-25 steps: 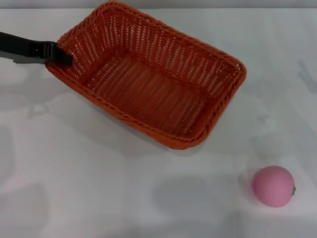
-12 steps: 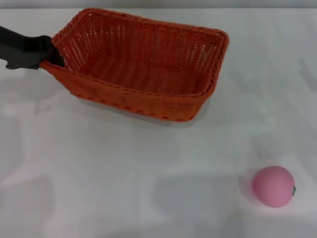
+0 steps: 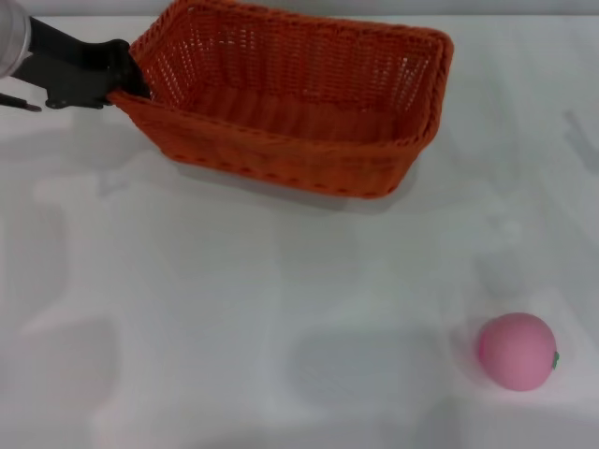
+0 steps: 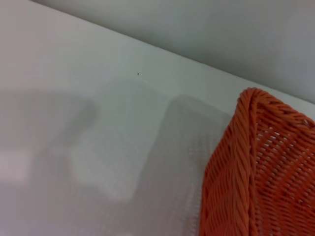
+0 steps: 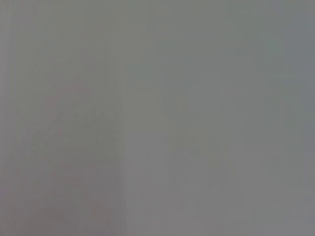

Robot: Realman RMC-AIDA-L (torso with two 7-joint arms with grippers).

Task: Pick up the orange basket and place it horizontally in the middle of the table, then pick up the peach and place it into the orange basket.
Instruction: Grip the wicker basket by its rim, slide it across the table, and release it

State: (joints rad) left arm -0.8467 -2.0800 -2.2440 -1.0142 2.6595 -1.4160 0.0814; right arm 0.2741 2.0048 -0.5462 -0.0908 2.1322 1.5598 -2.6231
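Now the left gripper [image 3: 129,84], at ten o'clock, is clamping its fingers on the orange basket's [image 3: 299,103] left rim, having swung it from a diagonal to nearly horizontal, so its placement is almost finished. At five o'clock the peach [image 3: 517,351] is waiting on the tabletop [image 3: 234,327], nothing blocking it; the right gripper is showing nowhere.

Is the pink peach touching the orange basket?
Apart. The head view shows bare table between the peach and the orange basket.
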